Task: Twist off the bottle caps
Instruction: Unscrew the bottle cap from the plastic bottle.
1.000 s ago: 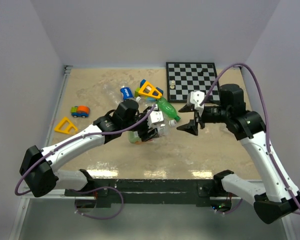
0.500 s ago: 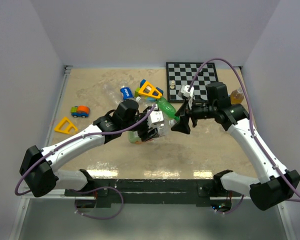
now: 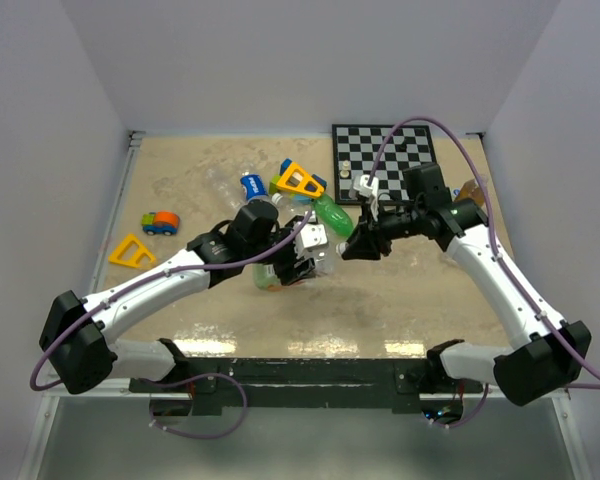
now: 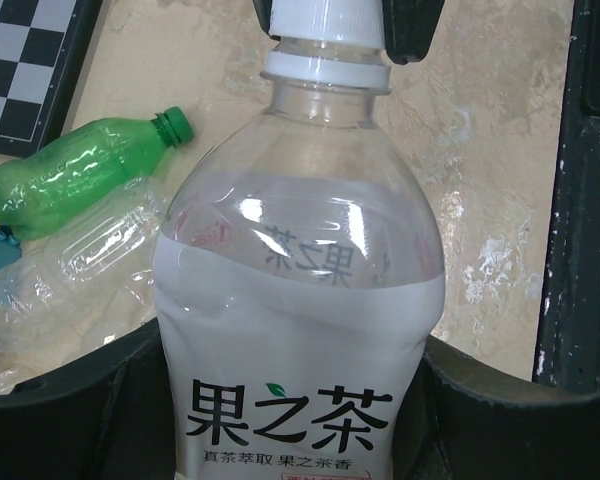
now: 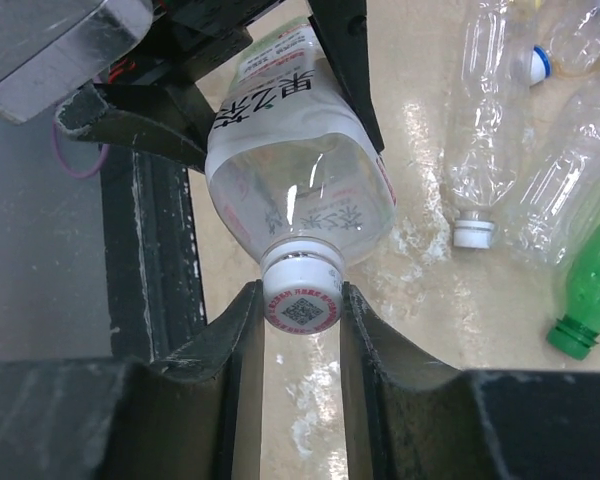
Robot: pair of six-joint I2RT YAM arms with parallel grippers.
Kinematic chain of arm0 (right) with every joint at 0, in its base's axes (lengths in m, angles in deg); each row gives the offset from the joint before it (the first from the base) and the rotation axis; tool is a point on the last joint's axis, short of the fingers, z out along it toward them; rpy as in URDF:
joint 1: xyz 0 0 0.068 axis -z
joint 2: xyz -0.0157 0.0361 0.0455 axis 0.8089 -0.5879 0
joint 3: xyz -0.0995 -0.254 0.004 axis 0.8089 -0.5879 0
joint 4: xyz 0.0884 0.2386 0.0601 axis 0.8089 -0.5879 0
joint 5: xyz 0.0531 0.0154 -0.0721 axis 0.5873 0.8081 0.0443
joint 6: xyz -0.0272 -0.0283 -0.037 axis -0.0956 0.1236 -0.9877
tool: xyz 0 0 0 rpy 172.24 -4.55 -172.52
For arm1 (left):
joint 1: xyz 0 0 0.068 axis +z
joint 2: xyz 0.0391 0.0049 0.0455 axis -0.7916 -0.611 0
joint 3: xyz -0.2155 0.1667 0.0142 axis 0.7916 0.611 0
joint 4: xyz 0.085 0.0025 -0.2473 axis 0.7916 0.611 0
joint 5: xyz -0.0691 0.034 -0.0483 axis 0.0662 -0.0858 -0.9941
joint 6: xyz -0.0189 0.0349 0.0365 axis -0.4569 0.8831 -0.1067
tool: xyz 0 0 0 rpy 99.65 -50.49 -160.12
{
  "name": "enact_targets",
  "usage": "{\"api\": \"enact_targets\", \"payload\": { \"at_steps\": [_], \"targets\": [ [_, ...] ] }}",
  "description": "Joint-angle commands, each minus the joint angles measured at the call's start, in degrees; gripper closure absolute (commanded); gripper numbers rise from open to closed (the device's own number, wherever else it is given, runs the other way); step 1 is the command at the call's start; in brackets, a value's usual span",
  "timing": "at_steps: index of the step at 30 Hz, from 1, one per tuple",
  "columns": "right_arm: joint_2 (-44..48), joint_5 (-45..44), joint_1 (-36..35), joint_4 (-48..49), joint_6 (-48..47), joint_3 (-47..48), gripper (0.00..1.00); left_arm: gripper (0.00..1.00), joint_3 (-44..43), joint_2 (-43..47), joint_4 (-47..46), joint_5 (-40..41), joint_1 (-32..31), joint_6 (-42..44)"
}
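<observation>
Looking down from above, the left gripper (image 3: 292, 265) clamps a clear bottle (image 3: 325, 260) near the middle of the surface (image 3: 180, 180), and the right gripper (image 3: 354, 248) meets the bottle's neck end from the right. A green bottle (image 3: 332, 214) lies just beyond them, and a chessboard (image 3: 385, 160) sits at the far right corner.

From the left wrist, the bottle's labelled body fills the space between the black fingers, which press on both sides, and its white cap (image 4: 325, 18) points away at the top of the view.

From the right wrist, the two fingers pinch that cap from either side, touching it; a printed code square shows on its top. Other clear bottles (image 5: 485, 130) lie on the surface beyond.
</observation>
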Motion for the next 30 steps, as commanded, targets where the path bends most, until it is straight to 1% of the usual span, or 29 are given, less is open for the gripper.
{"api": "enact_targets", "payload": {
  "at_steps": [1,3,5,6,8,13,17,18,21,26,30],
  "targets": [
    [0.4,0.2,0.0,-5.9,-8.4,4.5,0.97,0.99,-0.9,1.2,-3.3,-0.7,0.2,-0.3],
    [-0.5,1.2,0.0,-10.0,-16.1,6.9,0.99,0.99,-0.9,1.1,-3.3,-0.8,0.3,-0.2],
    [-2.5,2.9,0.0,-20.2,-34.6,10.7,1.00,0.99,-0.8,1.1,-3.4,-1.0,0.1,-0.2],
    [-2.8,2.2,-0.1,-19.8,-35.8,11.7,1.00,0.99,-0.9,1.2,-3.3,-1.1,0.2,-0.2],
    [-3.1,-1.3,-0.1,-19.7,-41.7,12.6,1.00,0.99,-0.8,1.2,-3.3,-1.3,0.2,-0.1],
    [-2.5,-4.7,-0.3,-19.9,-60.1,13.4,1.00,0.99,-0.8,1.3,-3.2,-1.4,0.2,-0.1],
    [3.4,-6.4,-0.3,-19.6,-81.4,10.2,1.00,0.99,-0.8,1.4,-3.2,-1.5,0.2,0.0],
    [3.4,-6.3,-0.3,-20.0,-83.2,10.8,1.00,0.99,-0.9,1.3,-3.2,-1.5,0.2,0.0],
    [3.2,-4.0,-0.3,-20.2,-83.4,11.7,1.00,0.99,-0.8,1.4,-3.2,-1.6,0.2,0.1],
    [4.9,-2.6,-0.2,-20.3,-83.7,9.9,1.00,0.99,-0.9,1.5,-3.2,-1.7,0.2,0.1],
    [5.8,-2.8,-0.3,-20.3,-83.1,6.8,1.00,0.99,-0.9,1.5,-3.2,-2.3,0.3,0.1]
  ]
}}
